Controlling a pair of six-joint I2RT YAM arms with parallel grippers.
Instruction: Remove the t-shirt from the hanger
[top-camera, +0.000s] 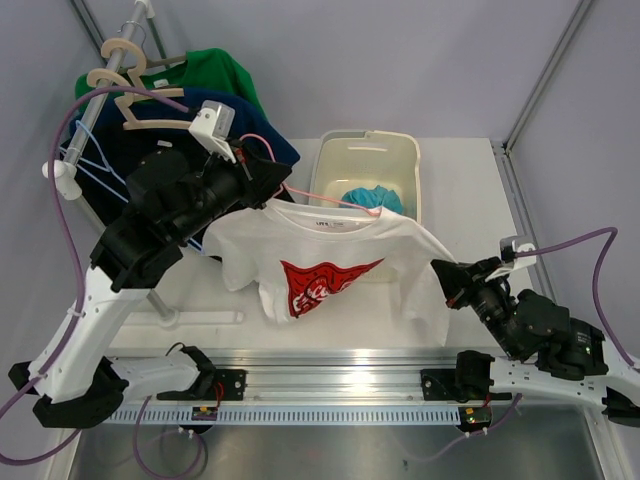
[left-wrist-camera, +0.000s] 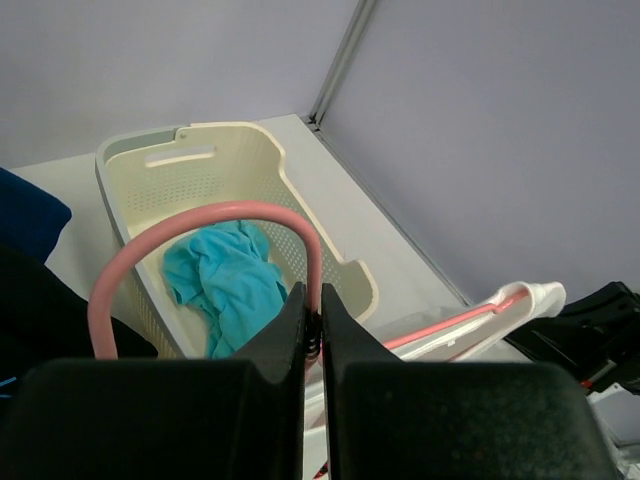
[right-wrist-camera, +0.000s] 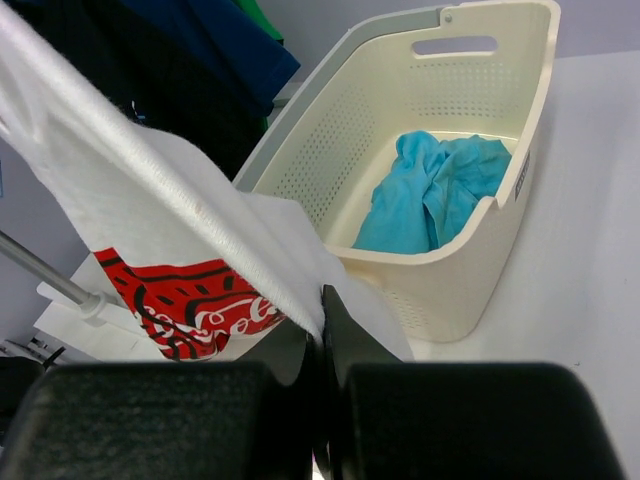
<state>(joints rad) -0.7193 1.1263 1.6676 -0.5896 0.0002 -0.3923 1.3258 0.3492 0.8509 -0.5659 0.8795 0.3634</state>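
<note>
What I have on my screens:

1. Basket (top-camera: 335, 168): cream, perforated walls, slot handles, standing upright at the far side of the table (top-camera: 465, 185). Contents: one crumpled teal cloth (top-camera: 372, 196), lying on the bottom.
2. T-shirt (top-camera: 300, 240): white, red print on the chest, hung on the hanger (left-wrist-camera: 230, 207) and spread in the air in front of the basket, between my two arms. Its collar is just by the basket's near rim.
3. Hanger: pink, with its hook curving over the basket in the left wrist view.
4. Left claw (left-wrist-camera: 312, 300): pressed together, pinching the hanger's hook.
5. Right claw (right-wrist-camera: 322, 305): pressed together, pinching the edge of the t-shirt's sleeve and holding it out sideways.
6. Rail (top-camera: 112, 70), far left: a green shirt (top-camera: 215, 70) and a blue shirt (top-camera: 262, 130) hang from it
</note>
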